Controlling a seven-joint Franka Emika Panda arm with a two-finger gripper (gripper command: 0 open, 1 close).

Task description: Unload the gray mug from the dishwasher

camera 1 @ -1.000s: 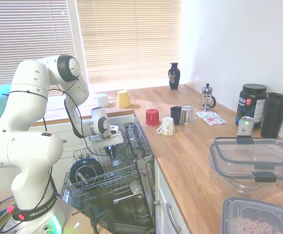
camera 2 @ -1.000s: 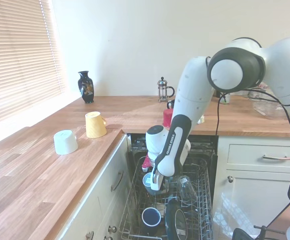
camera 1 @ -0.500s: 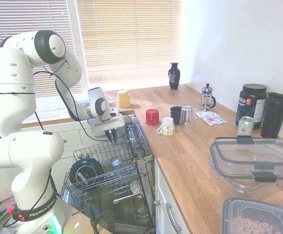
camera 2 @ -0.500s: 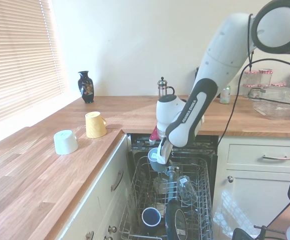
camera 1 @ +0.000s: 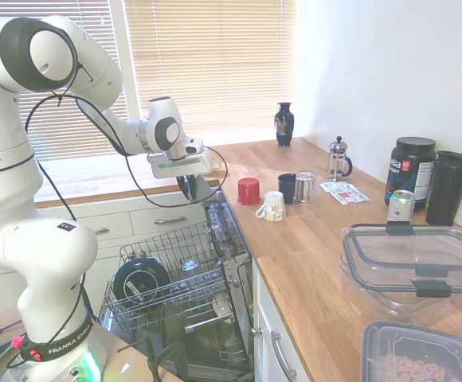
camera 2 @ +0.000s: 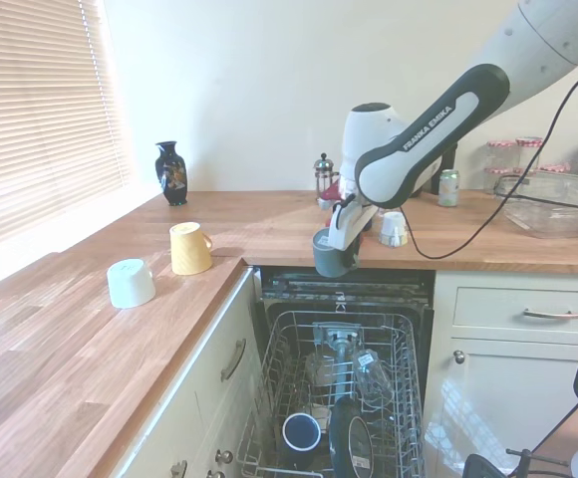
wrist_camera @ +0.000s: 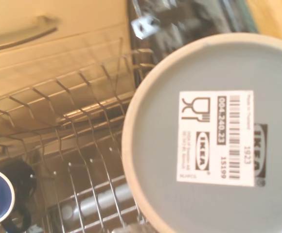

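The gray mug point(camera 2: 331, 261) hangs in the air above the back of the open dishwasher point(camera 2: 341, 299), about level with the counter edge. My gripper point(camera 2: 337, 242) is shut on it from above; in the first exterior view the gripper point(camera 1: 189, 187) sits over the rack's far end. In the wrist view the mug's point(wrist_camera: 214, 141) gray underside with a white barcode label fills most of the picture. Below it lies the pulled-out wire rack point(wrist_camera: 73, 145).
A black plate point(camera 1: 139, 278), a glass point(camera 2: 371, 370) and a dark cup with a blue inside point(camera 2: 301, 432) remain in the rack point(camera 1: 175, 274). On the counter stand a red cup point(camera 1: 248, 191), black mug point(camera 1: 287, 188), white patterned mug point(camera 1: 273, 206), yellow mug point(camera 2: 189, 248) and white cup point(camera 2: 131, 283).
The arm has risen, carrying the gray mug up out of the rack to counter height and toward the dishwasher's back.
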